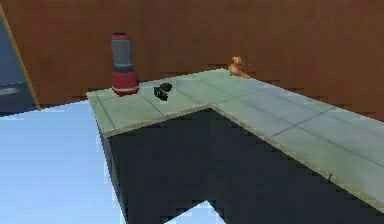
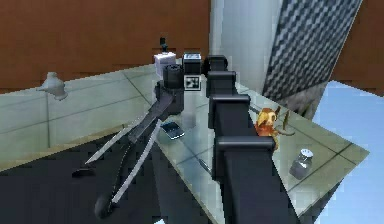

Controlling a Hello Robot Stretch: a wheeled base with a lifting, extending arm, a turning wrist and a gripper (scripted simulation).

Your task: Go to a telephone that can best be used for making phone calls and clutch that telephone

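My arm reaches out over a grey-green tiled counter. Past its two white marker squares sits the gripper, whose dark body and two thin fingers slant down toward the arm side view's lower left, against a dark area. It holds nothing. A small dark flat thing with a pale face, possibly the telephone, lies on the countertop just left of the arm. In the forward view a small black object lies on the counter near its far corner.
A red and grey blender-like jar stands beside the black object, and an orange thing is farther along. In the arm side view an orange thing, a small grey item and a grey lump are on the countertop. Brown walls stand behind.
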